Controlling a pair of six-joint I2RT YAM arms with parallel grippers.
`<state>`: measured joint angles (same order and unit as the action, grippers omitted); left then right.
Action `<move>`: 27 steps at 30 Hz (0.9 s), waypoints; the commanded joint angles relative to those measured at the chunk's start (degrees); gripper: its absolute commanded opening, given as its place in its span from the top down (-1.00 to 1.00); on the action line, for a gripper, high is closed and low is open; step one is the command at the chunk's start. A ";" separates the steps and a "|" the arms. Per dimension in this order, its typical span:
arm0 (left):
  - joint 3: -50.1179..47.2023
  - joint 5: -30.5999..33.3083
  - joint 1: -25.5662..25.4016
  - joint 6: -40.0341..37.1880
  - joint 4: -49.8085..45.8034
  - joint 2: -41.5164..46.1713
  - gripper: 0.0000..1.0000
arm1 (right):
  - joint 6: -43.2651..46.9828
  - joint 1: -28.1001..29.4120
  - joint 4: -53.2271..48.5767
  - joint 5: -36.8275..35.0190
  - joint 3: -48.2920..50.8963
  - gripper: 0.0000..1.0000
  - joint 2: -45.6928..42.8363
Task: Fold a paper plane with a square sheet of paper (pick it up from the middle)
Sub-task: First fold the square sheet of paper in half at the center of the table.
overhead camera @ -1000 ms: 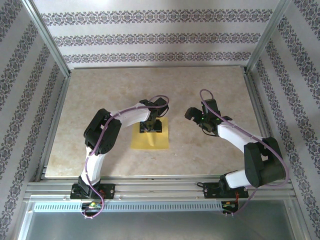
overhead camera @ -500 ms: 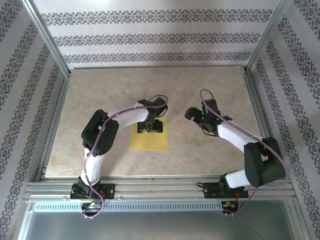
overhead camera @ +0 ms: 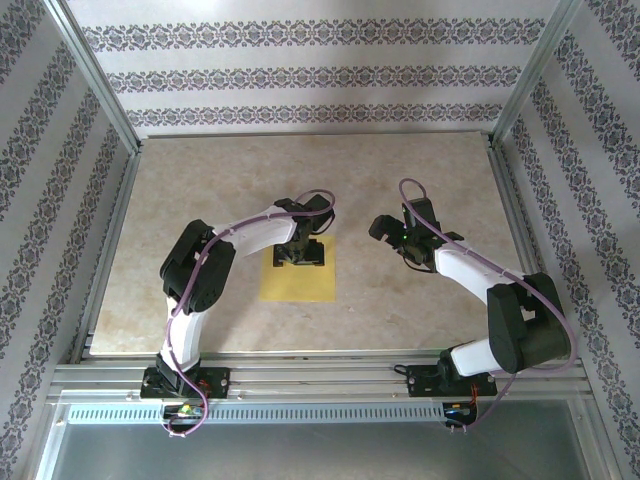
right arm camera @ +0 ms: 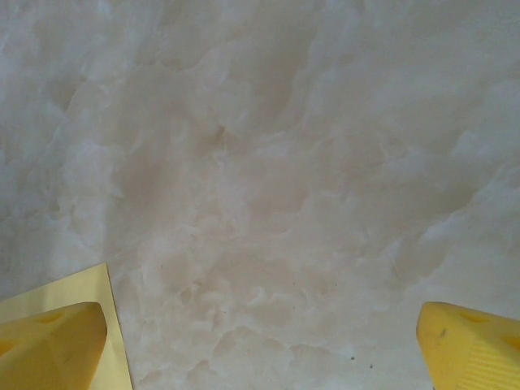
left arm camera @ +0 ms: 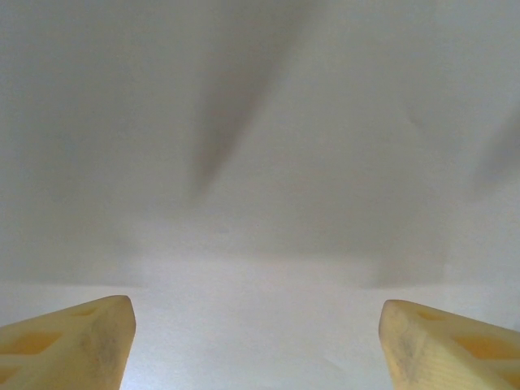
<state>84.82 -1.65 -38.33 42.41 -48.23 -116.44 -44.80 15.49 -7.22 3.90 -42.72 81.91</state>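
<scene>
The square sheet of paper (overhead camera: 297, 282) lies flat and yellow on the marble table, near the middle. My left gripper (overhead camera: 300, 254) points down over the sheet's far part. In the left wrist view the paper (left arm camera: 260, 203) looks washed out pale, and the left gripper (left arm camera: 258, 345) is open, its fingertips (left arm camera: 89, 341) wide apart with nothing between them. My right gripper (overhead camera: 390, 231) hangs open over bare table to the right of the sheet. In the right wrist view the right gripper (right arm camera: 260, 349) is empty, and a corner of the paper (right arm camera: 91, 286) shows by the left fingertip (right arm camera: 49, 349).
The marble table (overhead camera: 200, 190) is fenced by a metal frame (overhead camera: 100, 240) with patterned walls behind. Bare tabletop (right arm camera: 268, 179) lies under the right gripper. Both arm bases sit on the rail (overhead camera: 320, 380) at the near edge.
The left gripper's jaws have spread wider over the sheet. The sheet, slightly skewed a second ago, now lies flat and square. The right arm has not moved.
</scene>
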 commanded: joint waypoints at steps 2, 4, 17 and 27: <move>-1.98 -0.01 -0.74 -0.31 -1.17 -2.49 -0.53 | -0.54 -0.45 0.01 0.21 -0.06 -0.96 0.57; -2.84 -0.19 -0.79 -0.23 -0.59 -2.98 -0.50 | -0.55 -0.41 0.01 0.30 -0.08 -0.96 0.62; -4.92 -0.37 -0.70 0.04 1.55 -0.71 -0.26 | -0.69 -0.46 -0.08 0.23 -0.08 -0.96 0.75; -4.70 -0.83 -0.60 -1.62 1.63 3.15 -0.46 | -0.82 -0.45 0.09 0.45 -0.08 -0.96 0.92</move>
<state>80.38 -2.17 -38.41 42.00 -45.28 -115.00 -44.99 15.49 -7.25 3.92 -42.72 82.17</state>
